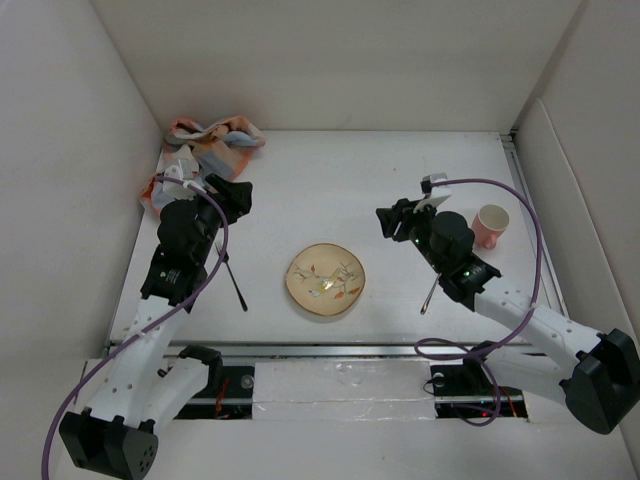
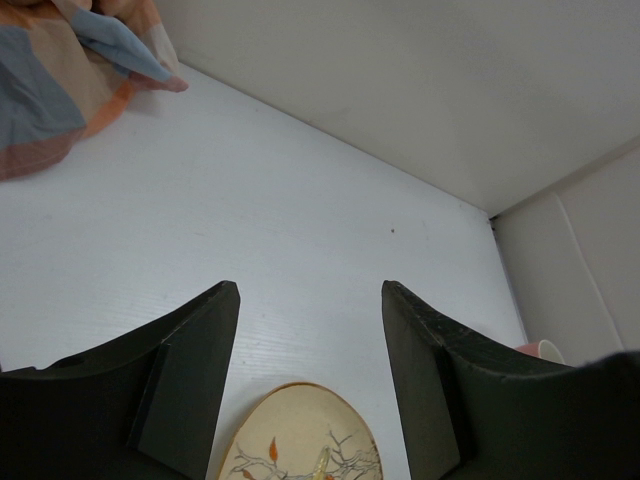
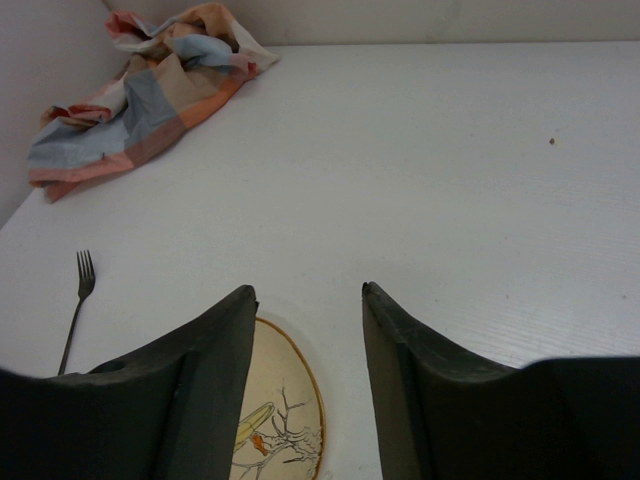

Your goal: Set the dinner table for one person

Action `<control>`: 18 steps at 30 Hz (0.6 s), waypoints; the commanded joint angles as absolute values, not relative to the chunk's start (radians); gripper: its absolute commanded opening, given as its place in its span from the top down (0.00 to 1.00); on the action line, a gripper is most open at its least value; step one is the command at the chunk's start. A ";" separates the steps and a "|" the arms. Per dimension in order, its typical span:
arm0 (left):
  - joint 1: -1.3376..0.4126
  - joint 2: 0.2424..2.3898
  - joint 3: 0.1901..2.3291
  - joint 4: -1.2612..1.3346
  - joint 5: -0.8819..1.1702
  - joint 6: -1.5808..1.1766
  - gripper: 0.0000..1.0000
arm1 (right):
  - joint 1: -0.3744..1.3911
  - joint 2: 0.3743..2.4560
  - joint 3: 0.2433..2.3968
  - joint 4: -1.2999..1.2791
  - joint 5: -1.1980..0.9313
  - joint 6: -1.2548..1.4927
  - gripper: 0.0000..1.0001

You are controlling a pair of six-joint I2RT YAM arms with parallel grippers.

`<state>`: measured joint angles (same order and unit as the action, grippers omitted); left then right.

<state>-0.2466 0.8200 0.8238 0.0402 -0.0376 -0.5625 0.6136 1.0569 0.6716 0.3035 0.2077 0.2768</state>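
The white dinner table (image 1: 330,190) carries a cream plate (image 1: 325,280) with a branch pattern at its near middle. A fork (image 1: 236,285) lies left of the plate. A thin utensil (image 1: 429,295) lies to the plate's right, partly under my right arm. A pink cup (image 1: 490,225) stands at the right. My left gripper (image 1: 235,196) is open and empty, up and left of the plate. My right gripper (image 1: 393,220) is open and empty, up and right of the plate. The plate also shows in the left wrist view (image 2: 300,440) and the right wrist view (image 3: 285,420).
A crumpled orange, blue and grey checkered cloth (image 1: 205,150) lies in the far left corner, also in the right wrist view (image 3: 150,90). White walls close in the table at left, back and right.
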 commanded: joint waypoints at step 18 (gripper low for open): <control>-0.086 1.893 1.620 0.025 -0.275 -0.526 0.61 | 0.595 1.106 0.684 0.396 0.186 0.281 0.95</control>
<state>-0.1490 1.8751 1.4792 0.1360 -0.2173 -0.5957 0.6048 1.0946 0.6712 0.3355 0.1749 0.2916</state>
